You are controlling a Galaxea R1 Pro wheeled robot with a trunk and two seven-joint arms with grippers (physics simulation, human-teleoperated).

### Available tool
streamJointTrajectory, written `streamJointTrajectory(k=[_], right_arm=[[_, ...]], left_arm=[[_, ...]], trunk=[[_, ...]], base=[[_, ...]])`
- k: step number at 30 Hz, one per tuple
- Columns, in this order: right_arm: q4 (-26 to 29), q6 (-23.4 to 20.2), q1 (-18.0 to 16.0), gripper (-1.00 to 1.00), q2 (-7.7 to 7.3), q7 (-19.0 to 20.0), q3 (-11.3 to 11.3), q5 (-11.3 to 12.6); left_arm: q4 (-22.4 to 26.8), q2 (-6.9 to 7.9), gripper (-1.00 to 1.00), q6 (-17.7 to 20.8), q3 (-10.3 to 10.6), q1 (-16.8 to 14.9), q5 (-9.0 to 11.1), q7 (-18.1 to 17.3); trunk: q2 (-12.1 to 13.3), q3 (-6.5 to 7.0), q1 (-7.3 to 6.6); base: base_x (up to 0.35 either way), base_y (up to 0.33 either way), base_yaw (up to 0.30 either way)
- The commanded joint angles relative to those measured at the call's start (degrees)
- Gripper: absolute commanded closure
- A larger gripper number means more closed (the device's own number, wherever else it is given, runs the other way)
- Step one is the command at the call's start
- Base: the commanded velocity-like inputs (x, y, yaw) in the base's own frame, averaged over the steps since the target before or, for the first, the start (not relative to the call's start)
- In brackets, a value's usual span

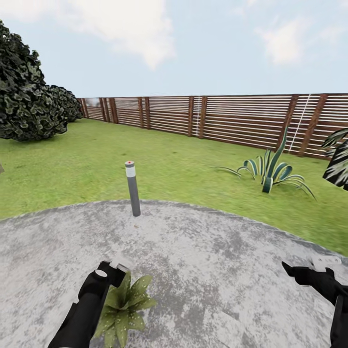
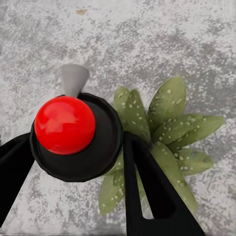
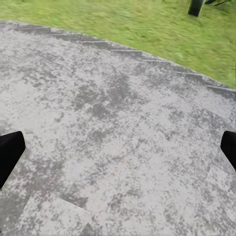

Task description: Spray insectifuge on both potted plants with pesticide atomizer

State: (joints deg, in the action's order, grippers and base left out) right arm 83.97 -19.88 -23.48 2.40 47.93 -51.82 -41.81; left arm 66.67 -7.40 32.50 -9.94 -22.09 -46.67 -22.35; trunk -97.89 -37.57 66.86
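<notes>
Around us lies the garden (image 1: 87, 159), smooth lawn against a slatted brown fence (image 1: 241, 118). Our left end effector (image 2: 73, 147) clamps the pesticide atomizer (image 2: 66, 125), its top a glossy red ball, over a potted plant (image 2: 172, 128) with insectifuge (image 2: 169, 92) specks; our right end effector (image 3: 118, 147) gapes wide.

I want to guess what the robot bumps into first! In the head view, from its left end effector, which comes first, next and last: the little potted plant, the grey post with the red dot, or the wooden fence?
1. Potted plant: right beside the left end effector, on the paving.
2. Grey post: ahead, at the paving's edge.
3. Wooden fence: far back, beyond the lawn.
</notes>
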Motion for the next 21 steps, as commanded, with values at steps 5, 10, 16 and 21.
streamJointTrajectory(k=[5, 10, 16, 21], right_arm=[[0.1, -0.2, -0.1, -1.00, 0.00, 0.4, -0.1, -0.3], [0.2, -0.2, -0.1, -1.00, 0.01, 0.4, -0.1, -0.3], [0.1, -0.2, -0.1, -1.00, 0.06, 0.4, 0.0, -0.3], [0.1, -0.2, -0.1, -1.00, 0.05, 0.4, 0.0, -0.3]], left_arm=[[0.0, -0.07, 1.00, 0.0, -0.1, 0.0, -0.1, -0.7], [0.0, -0.04, 1.00, 0.0, 1.1, 0.0, 0.4, -0.6], [0.0, -0.01, 1.00, 0.0, 5.8, 0.9, 0.4, -0.5], [0.0, -0.02, 1.00, -0.1, 5.9, 1.1, 2.5, -0.5]], trunk=[[0.0, 0.23, 0.00], [0.0, 0.56, 0.00], [0.0, 1.00, 0.00], [0.0, 1.40, 0.00]], base=[[0.000, -0.012, 0.226], [0.000, -0.001, 0.201], [0.000, 0.000, 0.162], [-0.013, -0.021, 0.112]])
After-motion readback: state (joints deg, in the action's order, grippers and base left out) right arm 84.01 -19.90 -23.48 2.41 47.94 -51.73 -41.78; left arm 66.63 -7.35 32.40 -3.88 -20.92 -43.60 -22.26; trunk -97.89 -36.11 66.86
